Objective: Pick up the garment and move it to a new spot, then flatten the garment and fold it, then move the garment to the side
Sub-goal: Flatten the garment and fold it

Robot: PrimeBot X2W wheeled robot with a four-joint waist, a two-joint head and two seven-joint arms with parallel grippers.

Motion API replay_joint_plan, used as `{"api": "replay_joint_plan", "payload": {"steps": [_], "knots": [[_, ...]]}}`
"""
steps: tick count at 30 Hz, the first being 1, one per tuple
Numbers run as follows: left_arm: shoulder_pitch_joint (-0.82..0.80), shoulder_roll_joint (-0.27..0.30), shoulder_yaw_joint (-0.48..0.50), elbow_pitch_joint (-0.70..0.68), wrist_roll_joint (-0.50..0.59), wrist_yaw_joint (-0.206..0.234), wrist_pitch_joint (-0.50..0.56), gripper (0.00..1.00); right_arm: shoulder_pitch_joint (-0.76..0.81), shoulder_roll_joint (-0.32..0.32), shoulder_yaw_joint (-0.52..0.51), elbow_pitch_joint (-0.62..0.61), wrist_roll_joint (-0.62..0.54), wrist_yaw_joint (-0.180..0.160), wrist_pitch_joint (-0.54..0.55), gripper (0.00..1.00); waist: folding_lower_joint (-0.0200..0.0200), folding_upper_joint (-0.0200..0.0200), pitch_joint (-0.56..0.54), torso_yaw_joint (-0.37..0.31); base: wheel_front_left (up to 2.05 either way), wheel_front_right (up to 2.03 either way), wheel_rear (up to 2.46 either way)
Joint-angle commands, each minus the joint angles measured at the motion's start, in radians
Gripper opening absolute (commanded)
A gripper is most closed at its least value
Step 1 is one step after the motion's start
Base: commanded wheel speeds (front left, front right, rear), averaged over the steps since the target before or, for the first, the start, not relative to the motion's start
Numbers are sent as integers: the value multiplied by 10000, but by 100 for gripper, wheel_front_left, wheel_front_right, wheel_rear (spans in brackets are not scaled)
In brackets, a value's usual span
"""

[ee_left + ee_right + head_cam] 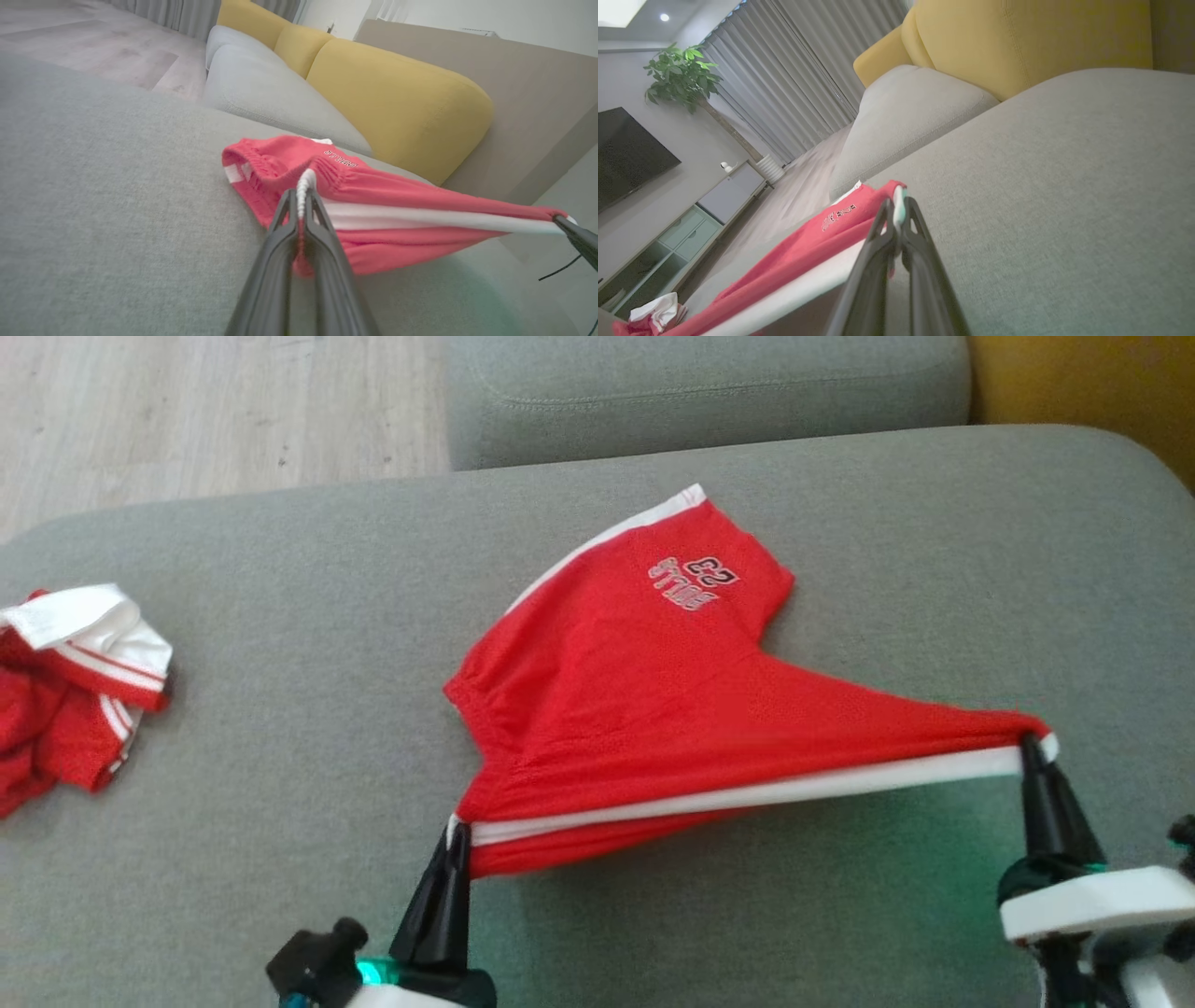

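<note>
Your soft, light red mesh shorts with a white side stripe [635, 691] stretch between the left claw [455, 838], pinching the waistband end, and the right claw [1031, 747], pinching the hem end, far half lying mid grey fabric couch seat [280, 775]; grip corners, limp cloth likely sags, open room right, crumpled red-and-white garment [70, 691] crowds the left edge.

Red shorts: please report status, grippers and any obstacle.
Both shut on white-striped edge: left gripper, right gripper. The red shorts stretched between them, far part on grey cushion. Crumpled red-and-white garment apart, far left.
</note>
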Motion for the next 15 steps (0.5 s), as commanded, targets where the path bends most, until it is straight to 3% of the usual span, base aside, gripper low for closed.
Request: {"api": "replay_joint_plan", "payload": {"steps": [1,8,15], "knots": [[-294,225,507,-367,91,34,-119,0,-330,-259,-385,-505,-45,-11,-53,0,4,-1,14,95,0,0,0],[-1500,224,155,-383,-211,34,-120,0,-1399,-39,-722,-966,-818,-11,625,0,4,-1,695,564,0,0,0],[-3601,224,-654,538,-471,33,-120,0,-4145,28,-645,-44,-1900,-11,1430,0,4,-1,1909,1215,0,0,0]]}}
